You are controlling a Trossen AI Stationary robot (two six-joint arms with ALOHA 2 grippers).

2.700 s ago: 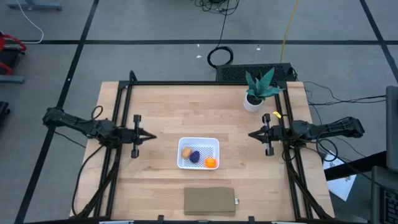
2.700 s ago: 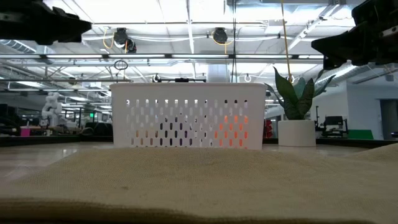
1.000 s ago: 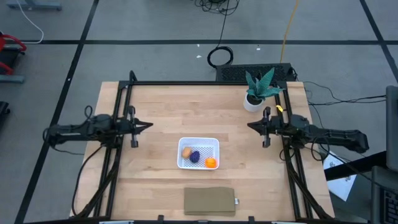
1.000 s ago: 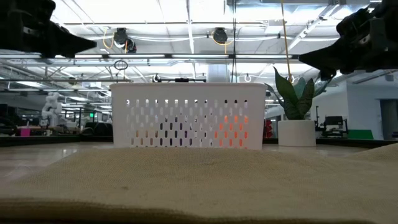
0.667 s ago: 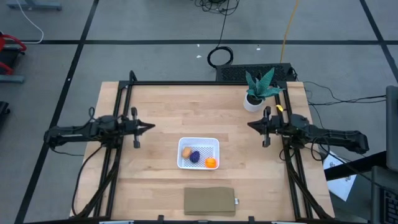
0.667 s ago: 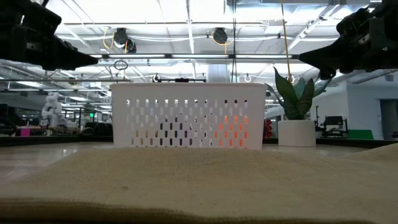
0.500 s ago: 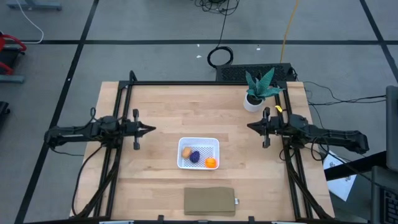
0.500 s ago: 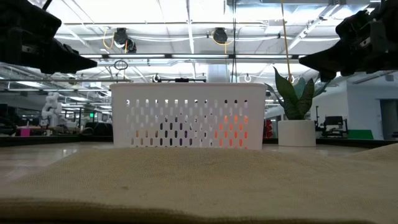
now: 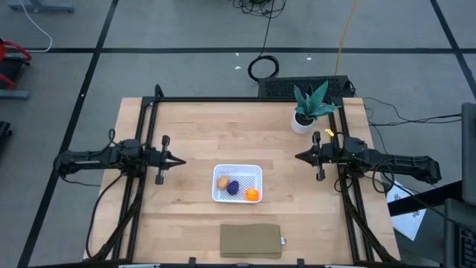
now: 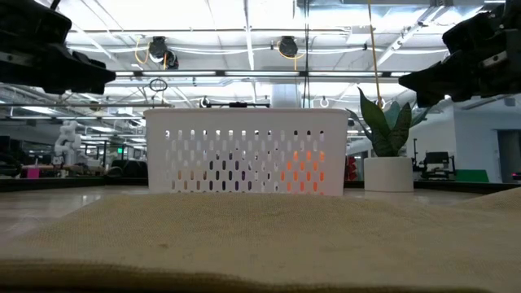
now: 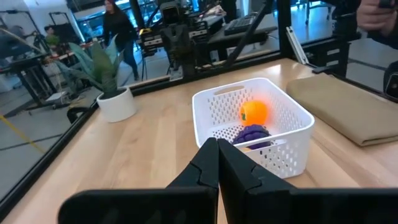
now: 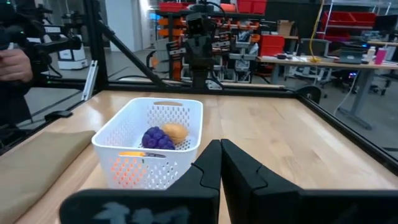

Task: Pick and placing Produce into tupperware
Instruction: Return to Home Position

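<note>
The white perforated tupperware (image 9: pixel 237 183) stands mid-table, its bottom on the wood. Inside lie the tan-brown piece (image 9: pixel 222 181), the dark purple piece (image 9: pixel 233 187) and the orange piece (image 9: pixel 252 194). The wrist views also show the container (image 11: pixel 252 127) (image 12: pixel 151 143), the purple piece (image 12: pixel 155 138) and the orange piece (image 11: pixel 254 112). My left gripper (image 9: pixel 181 160) is shut and empty above the table, left of the container. My right gripper (image 9: pixel 298 158) is shut and empty, right of it. Both point toward the container.
A flat brown pad (image 9: pixel 251 240) lies near the front edge. A green potted plant (image 9: pixel 309 108) stands at the far right. Black frame rails (image 9: pixel 141 134) run along the table's sides. A person stands beyond the table in the left wrist view (image 11: pixel 118 25).
My left gripper has sunk slightly, staying shut. My right gripper has sunk a little. The container and produce have kept still.
</note>
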